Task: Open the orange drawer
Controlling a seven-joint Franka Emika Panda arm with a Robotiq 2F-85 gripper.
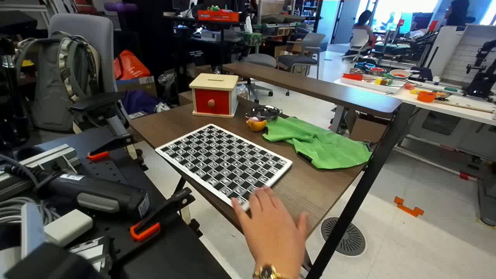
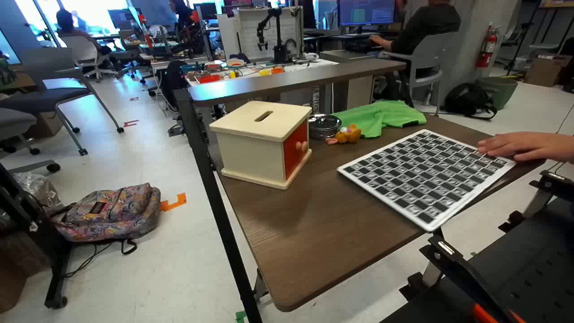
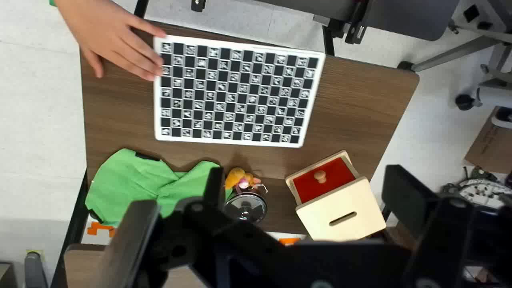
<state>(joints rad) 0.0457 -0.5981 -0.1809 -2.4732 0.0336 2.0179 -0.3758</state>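
Observation:
The orange drawer (image 1: 202, 100) is the red-orange front, with a round wooden knob, of a pale wooden box (image 1: 203, 84) on the brown table. It also shows in an exterior view (image 2: 290, 157) and in the wrist view (image 3: 338, 182). The drawer sits closed, flush with the box. The box top has a slot. In the wrist view my gripper (image 3: 306, 176) is open, its dark fingers wide apart. The box shows between the fingers, farther off, and nothing is held. The gripper is not seen in either exterior view.
A person's hand (image 1: 271, 228) rests at the edge of a black-and-white checkered board (image 1: 223, 161) on the table. A green cloth (image 1: 317, 143), a metal pot (image 2: 323, 128) and an orange toy (image 2: 349, 134) lie beside the box. A raised shelf (image 2: 291, 80) runs along the table's side.

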